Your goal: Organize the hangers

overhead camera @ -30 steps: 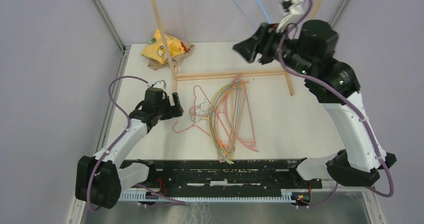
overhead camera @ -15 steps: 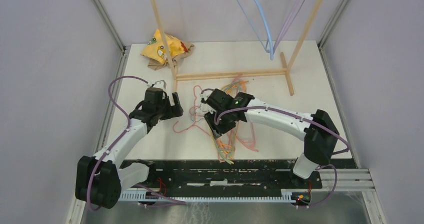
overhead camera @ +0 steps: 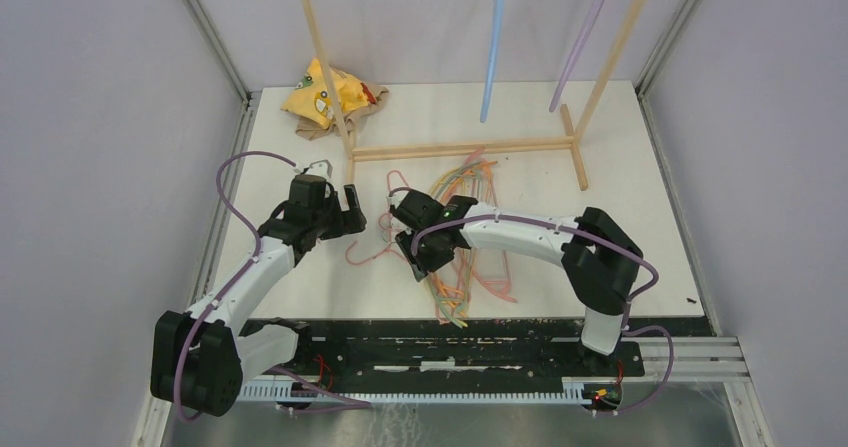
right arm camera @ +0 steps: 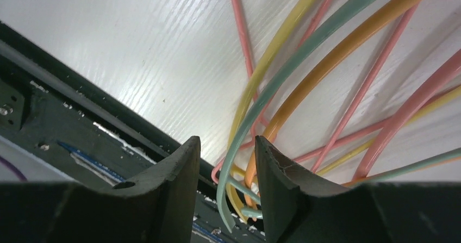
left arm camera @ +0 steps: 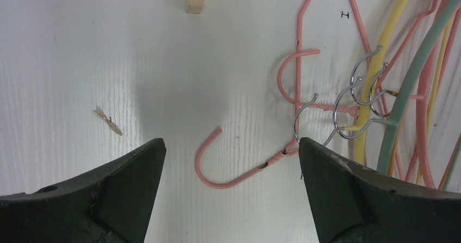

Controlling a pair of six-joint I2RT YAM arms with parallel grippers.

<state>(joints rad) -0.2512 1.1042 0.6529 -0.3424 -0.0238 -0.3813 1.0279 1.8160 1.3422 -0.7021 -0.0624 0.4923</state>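
Top external: the loose hangers (overhead camera: 472,229) lie in a tangled fan on the table (overhead camera: 620,217), centre of frame, just below the base bar of the wooden rack (overhead camera: 460,150). A light blue hanger (overhead camera: 492,47) and a lavender hanger (overhead camera: 582,42) hang from the rack at upper centre and upper right. The left gripper (overhead camera: 350,207) sits just left of the pile and the right gripper (overhead camera: 420,262) is over the pile's left edge. A yellow bag (overhead camera: 330,92) lies upper left. Left wrist: the left gripper (left arm camera: 231,199) is spread wide and holds nothing. A pink hook (left arm camera: 228,167) lies flat in the gap, and chrome hooks (left arm camera: 353,101) cluster at right, interlocked. Only this view shows that tangle. Right wrist: the right gripper (right arm camera: 226,145) stands at a narrow gap. A pale green hanger (right arm camera: 304,53) and orange and yellow strands show through the gap, apparently unclamped, with the black rail (right arm camera: 81,139) at lower left. Only this view shows how the lower curves overlap. Judgement: the hangers are light, thin and springy, smooth enough to slip, and flat on the table so hard to get under. Linked hooks will likely drag neighbours. Best hold is at the neck below the hook, or on a strand raised over another.
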